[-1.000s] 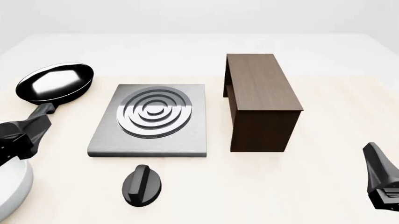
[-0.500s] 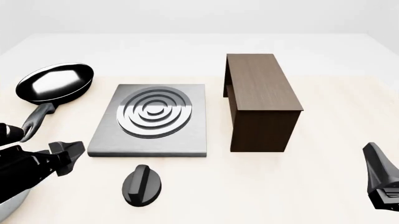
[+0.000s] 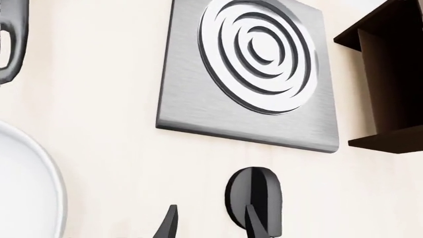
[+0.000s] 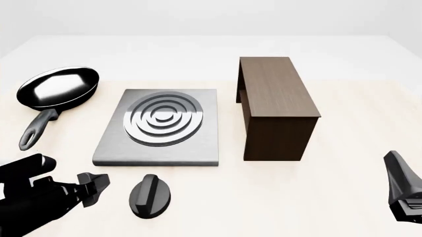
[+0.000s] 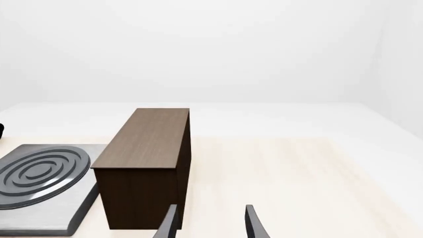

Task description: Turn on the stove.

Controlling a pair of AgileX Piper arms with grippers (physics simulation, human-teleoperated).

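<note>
Now I have my left gripper (image 4: pixel 92 186) low beside the small black ridged round knob (image 4: pixel 150 195), fingers spread, so it can straddle the ridge. That knob sits just in front of the flat grey metal stove plate (image 4: pixel 158 128). My right gripper (image 5: pixel 210 223) hangs spread, well apart, out of the way.

A pretend kitchen inside a computer is shown: a stove (image 4: pixel 158 127) and frying pan (image 4: pixel 58 88) are set on a plain table (image 4: pixel 343 113).
</note>
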